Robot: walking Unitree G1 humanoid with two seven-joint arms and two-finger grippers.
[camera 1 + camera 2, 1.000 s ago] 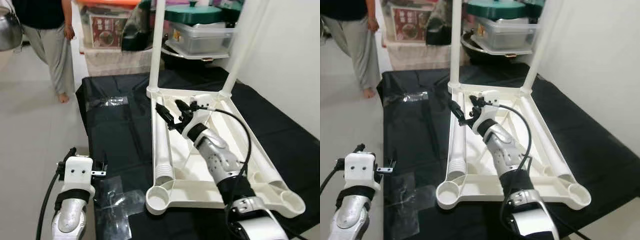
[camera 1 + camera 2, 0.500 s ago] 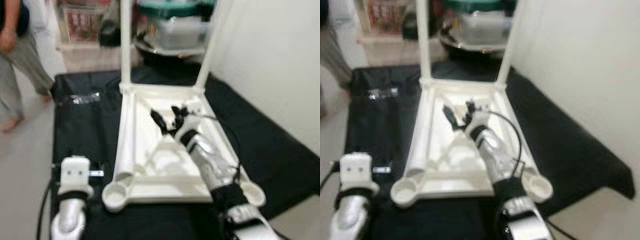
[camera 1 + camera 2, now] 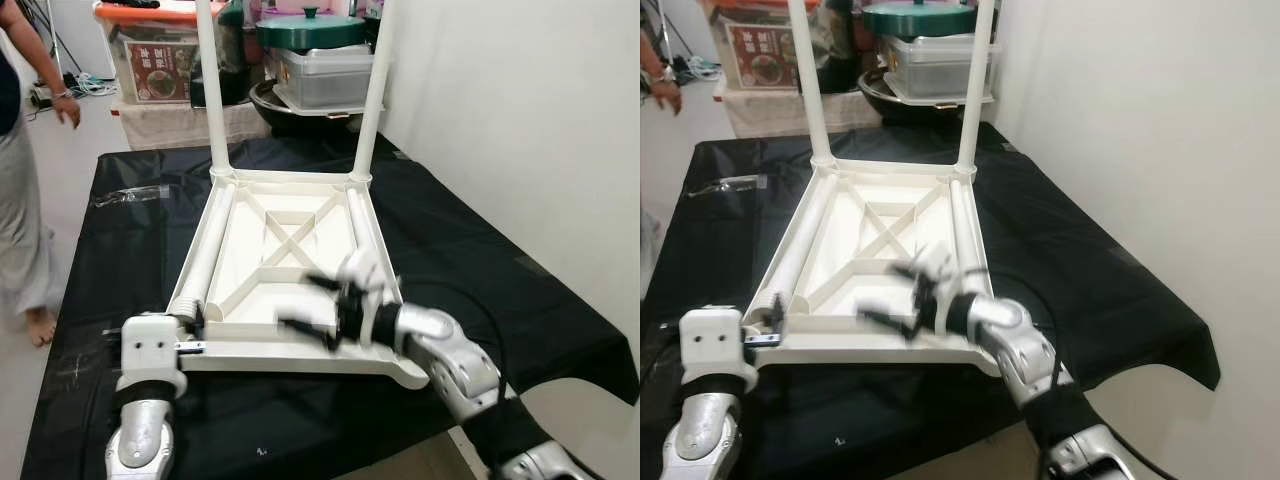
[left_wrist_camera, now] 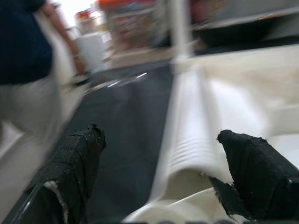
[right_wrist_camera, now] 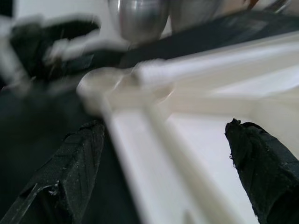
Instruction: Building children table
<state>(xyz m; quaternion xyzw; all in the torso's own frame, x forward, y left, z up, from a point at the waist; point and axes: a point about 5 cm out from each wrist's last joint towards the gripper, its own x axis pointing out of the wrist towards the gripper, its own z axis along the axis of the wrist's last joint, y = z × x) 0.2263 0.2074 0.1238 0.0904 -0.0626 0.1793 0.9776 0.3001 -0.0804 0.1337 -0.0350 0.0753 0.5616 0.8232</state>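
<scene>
Two legs (image 3: 210,85) already stand upright in the far corner sockets of the upturned white table (image 3: 275,262), and their tops are cut off by the upper edge of my head views. The table lies underside up on a black cloth (image 3: 130,250), with an X-shaped brace across its middle. Starting at the far left, a person (image 3: 20,180) stands on the pale floor, cropped so that only an arm, a dark top, a grey garment and a bare foot show. Next comes my left gripper (image 3: 185,325), low at the table's near left corner. In my left wrist view its fingers (image 4: 74,163) are spread wide apart and hold nothing; between them I see a blurred ribbed white tube (image 4: 187,140) lying along the table's left side, and the socket just below it. From my head the white wrist housing hides most of those fingers.

Further right, my right gripper (image 3: 310,315) hovers over the near rail of the table and is smeared by motion, so its outline is hard to read there. My right wrist view shows its fingers (image 5: 70,172) parted with nothing between them, looking along the blurred rail toward a round corner socket (image 5: 110,84). At the back, bins and a green lid (image 3: 305,28) sit behind the cloth.
</scene>
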